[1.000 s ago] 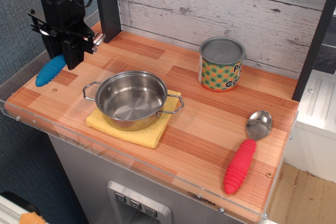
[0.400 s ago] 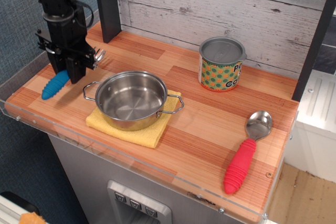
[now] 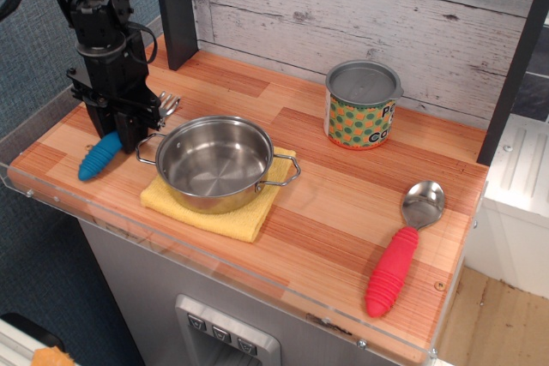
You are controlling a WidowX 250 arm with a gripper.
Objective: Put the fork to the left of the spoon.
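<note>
The wooden counter holds a steel pot on a yellow cloth, and a dotted can at the back. The black gripper is squeezed shut on the fork, at the far left, beside the pot. The spoon lies well apart on the right. This looks like the placing step. Next, the fork must be released on the counter just left of the pot.
</note>
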